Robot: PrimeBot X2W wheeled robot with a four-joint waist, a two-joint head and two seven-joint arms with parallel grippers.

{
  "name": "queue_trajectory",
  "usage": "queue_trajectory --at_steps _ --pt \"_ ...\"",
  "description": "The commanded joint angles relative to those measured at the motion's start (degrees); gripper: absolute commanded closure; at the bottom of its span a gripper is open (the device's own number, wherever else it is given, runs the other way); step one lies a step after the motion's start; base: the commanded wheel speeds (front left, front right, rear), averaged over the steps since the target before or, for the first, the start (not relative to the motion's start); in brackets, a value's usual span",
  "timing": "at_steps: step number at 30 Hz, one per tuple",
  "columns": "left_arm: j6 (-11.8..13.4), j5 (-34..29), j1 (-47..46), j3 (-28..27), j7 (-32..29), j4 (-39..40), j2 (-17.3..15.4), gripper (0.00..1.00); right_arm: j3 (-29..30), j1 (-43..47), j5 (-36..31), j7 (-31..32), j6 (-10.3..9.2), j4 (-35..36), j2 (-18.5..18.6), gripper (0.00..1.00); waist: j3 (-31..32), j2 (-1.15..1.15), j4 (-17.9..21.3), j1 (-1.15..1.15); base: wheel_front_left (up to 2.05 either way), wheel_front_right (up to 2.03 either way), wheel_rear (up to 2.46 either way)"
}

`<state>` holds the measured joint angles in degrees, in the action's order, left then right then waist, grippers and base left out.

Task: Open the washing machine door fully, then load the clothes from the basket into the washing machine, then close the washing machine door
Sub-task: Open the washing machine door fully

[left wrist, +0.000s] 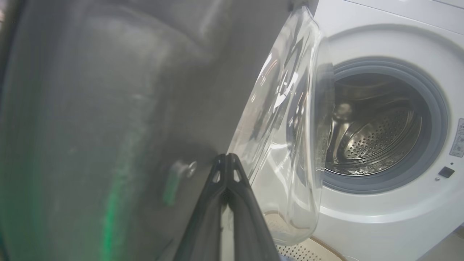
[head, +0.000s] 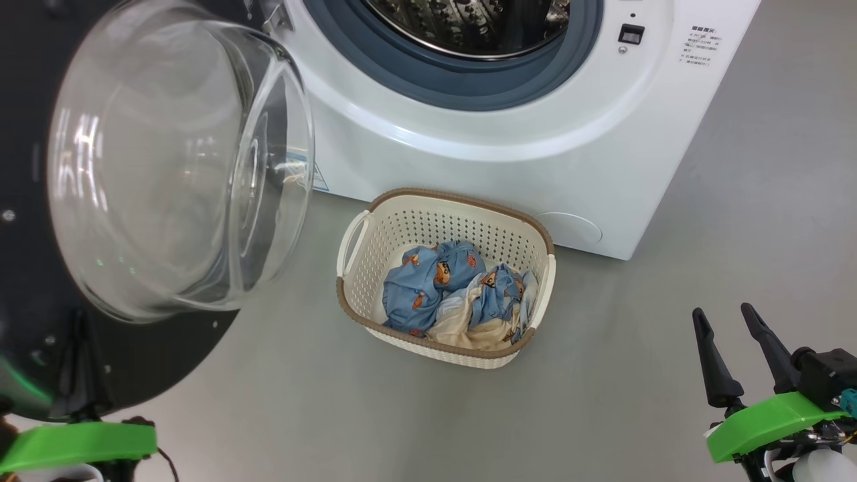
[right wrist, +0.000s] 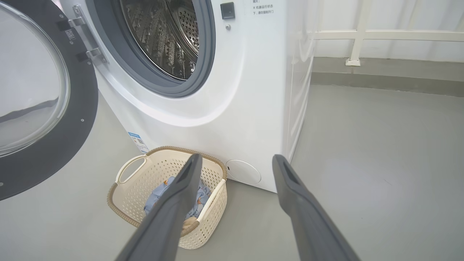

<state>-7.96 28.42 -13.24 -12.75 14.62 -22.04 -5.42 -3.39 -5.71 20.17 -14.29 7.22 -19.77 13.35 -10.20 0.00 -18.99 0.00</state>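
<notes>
The washing machine (head: 469,154) stands with its drum (left wrist: 373,134) exposed. The washing machine door (head: 167,361) is swung out to the left, its glass bowl (head: 181,161) bulging toward me. My left gripper (left wrist: 227,156) is shut with nothing in it, its tips close to the door's black inner rim (left wrist: 108,108); contact cannot be told. It also shows at the lower left (head: 80,321). The basket (head: 442,197) sits on the floor before the machine, holding the clothes (head: 455,288). My right gripper (head: 722,310) is open and empty, right of the basket (right wrist: 134,203) and above the floor (right wrist: 236,156).
Grey floor (head: 636,335) spreads around the basket and to the machine's right. A round white service cover (head: 569,231) sits low on the machine front. A white railing (right wrist: 362,36) and wall run behind, at the right.
</notes>
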Motion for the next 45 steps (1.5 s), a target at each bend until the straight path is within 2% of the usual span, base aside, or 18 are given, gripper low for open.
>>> queue_trajectory --at_steps 1,26,45 --pt "0.66 -0.92 -2.29 -3.54 0.38 0.31 -3.05 1.0 -1.21 -1.2 -0.32 -0.71 0.26 1.29 1.18 0.0 -0.17 0.0 -0.03 0.0 0.0 0.0 0.0" --pt "0.49 -3.62 -12.44 -14.13 0.38 -10.0 -6.49 1.0 -1.06 -3.23 -0.82 -0.71 0.26 1.65 2.88 0.0 -3.75 0.0 -0.22 0.0 0.0 0.0 0.0" --pt "0.48 -9.82 -21.65 -21.83 0.38 -19.64 -12.26 1.0 -1.43 -6.22 -1.43 -0.71 0.26 1.68 4.25 0.0 -7.91 0.0 0.01 0.0 0.0 0.0 0.0"
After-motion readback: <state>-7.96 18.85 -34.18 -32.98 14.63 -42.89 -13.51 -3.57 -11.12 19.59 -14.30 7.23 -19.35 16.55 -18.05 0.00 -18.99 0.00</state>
